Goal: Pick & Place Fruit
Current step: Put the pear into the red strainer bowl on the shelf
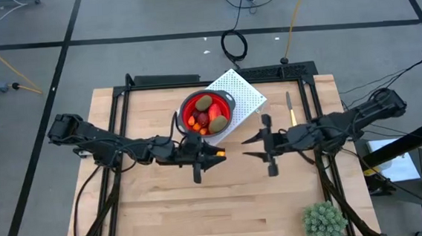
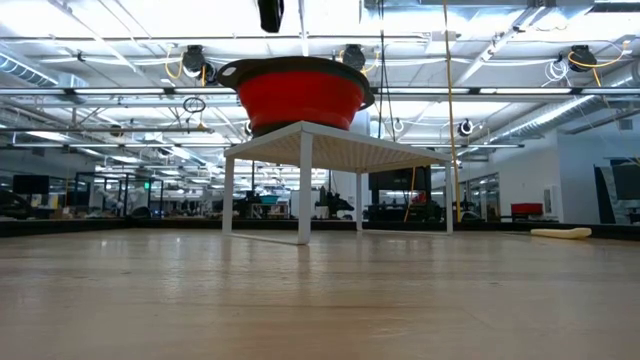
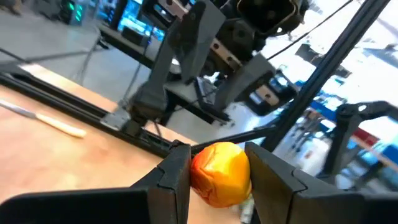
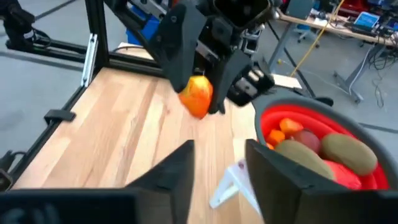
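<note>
Orange-red toy fruit sits clamped between the left gripper fingers, raised above the desk just near of the red bowl, which stands on a white rack and already contains other fruit pieces. Right gripper hangs to the right, jaws apart and empty. The piece appears light, smooth and rigid; grip it across the middle.

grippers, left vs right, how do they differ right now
The left gripper is shut on an orange-yellow toy fruit; the right gripper is open and holds nothing. The left one sits just below the red bowl; the right one sits farther to its side. Both are dark, two-fingered and point toward each other over the wooden table.
</note>
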`<action>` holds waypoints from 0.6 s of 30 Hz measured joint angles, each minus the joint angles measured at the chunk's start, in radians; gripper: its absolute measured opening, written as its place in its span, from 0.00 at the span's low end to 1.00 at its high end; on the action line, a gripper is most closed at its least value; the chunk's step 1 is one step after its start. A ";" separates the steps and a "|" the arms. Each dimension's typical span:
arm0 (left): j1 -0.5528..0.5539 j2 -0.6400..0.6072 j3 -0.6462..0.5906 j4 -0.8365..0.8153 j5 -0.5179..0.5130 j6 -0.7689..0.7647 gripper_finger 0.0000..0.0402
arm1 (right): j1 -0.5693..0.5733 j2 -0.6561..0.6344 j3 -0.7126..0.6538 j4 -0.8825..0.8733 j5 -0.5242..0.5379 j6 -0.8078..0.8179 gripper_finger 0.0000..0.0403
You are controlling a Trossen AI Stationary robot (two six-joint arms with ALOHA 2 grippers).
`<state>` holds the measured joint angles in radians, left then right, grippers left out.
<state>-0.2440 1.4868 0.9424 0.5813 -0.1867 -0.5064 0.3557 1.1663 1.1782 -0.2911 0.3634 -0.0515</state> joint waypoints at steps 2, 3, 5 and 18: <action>0.000 0.000 0.000 -0.002 -0.025 0.050 0.32 | 0.000 -0.026 0.000 -0.044 -0.001 0.006 0.28; 0.000 0.000 0.000 -0.002 -0.032 0.074 0.32 | 0.000 -0.038 -0.002 -0.061 -0.002 0.006 0.25; 0.001 0.000 0.000 -0.001 -0.048 0.119 0.32 | 0.000 -0.068 -0.019 -0.063 -0.027 -0.003 0.17; 0.029 0.000 0.000 -0.003 -0.196 0.404 0.32 | 0.000 -0.367 -0.316 0.132 -0.196 0.044 0.00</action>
<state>-0.2151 1.4868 0.9424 0.5783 -0.3829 -0.1029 0.3557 0.7994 0.8618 -0.1587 0.1669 -0.0078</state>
